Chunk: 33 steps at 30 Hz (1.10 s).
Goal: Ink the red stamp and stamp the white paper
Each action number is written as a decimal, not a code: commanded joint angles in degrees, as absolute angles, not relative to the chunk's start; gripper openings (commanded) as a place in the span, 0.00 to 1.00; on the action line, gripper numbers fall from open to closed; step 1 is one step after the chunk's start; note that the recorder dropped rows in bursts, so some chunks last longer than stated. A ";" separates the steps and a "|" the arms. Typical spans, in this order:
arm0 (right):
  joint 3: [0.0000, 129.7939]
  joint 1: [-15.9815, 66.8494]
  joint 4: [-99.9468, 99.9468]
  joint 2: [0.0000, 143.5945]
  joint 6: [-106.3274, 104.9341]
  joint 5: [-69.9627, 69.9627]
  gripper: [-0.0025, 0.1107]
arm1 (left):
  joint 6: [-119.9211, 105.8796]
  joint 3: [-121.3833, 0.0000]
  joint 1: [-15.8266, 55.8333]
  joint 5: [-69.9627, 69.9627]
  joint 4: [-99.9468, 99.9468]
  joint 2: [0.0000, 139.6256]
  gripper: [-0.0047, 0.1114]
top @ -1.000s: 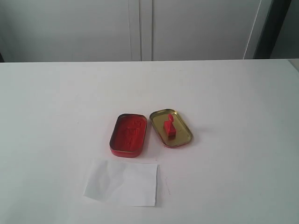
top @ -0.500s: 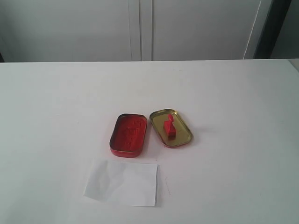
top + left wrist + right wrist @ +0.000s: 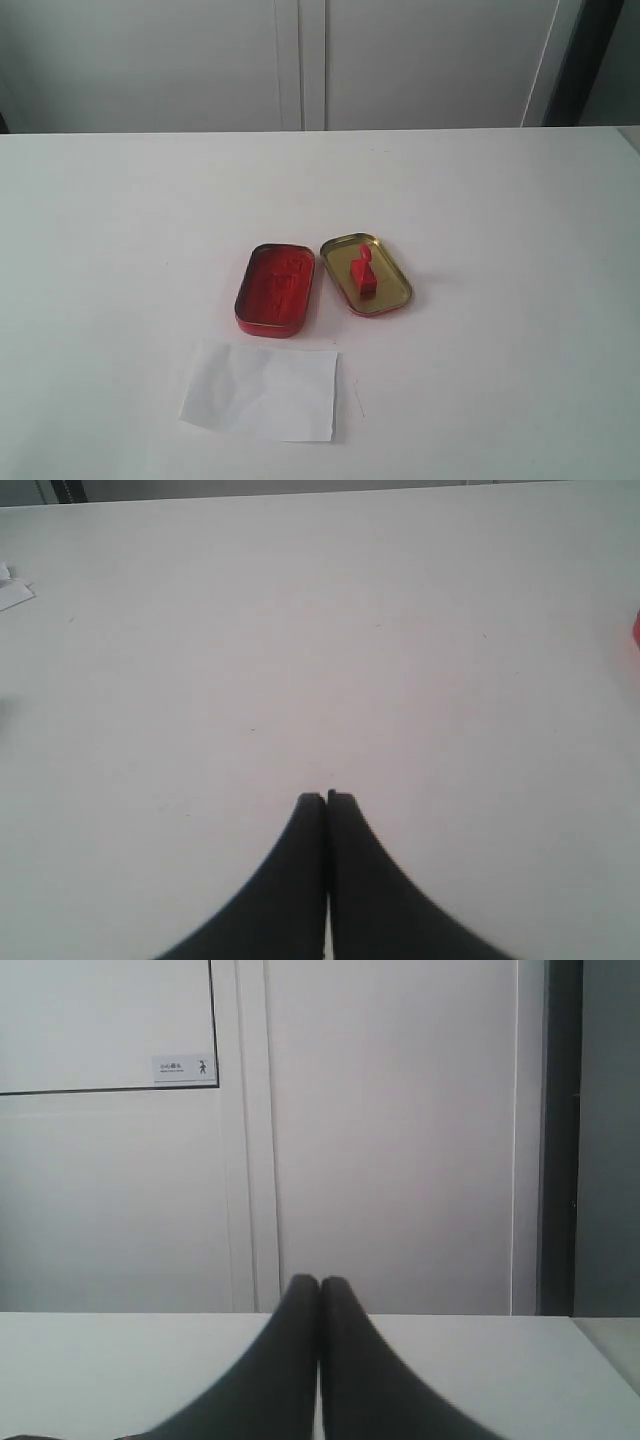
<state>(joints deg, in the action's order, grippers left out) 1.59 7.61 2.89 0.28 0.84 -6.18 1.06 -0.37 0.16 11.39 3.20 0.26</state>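
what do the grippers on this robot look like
The left gripper and the right gripper each have two plain black fingers, broad at the base, curving to slim blunt tips. No cables or markings show.

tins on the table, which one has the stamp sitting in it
The gold-lined lid, right of the red ink-pad tin in the exterior view; the red stamp stands in it.

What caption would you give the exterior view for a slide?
The red stamp rests in a gold-lined tin lid beside the open red ink-pad tin, with the white paper lying nearer the camera.
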 commanded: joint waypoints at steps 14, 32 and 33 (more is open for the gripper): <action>19.34 7.28 2.76 9.46 -3.03 3.89 0.02 | 1.09 0.00 0.09 11.16 3.43 0.00 0.04; 39.89 7.28 3.14 45.08 -2.80 15.90 0.02 | 1.09 0.00 0.09 11.16 3.43 0.00 0.04; 40.80 7.28 3.14 46.82 -2.80 16.25 0.02 | 1.09 0.00 0.09 11.16 3.43 0.00 0.04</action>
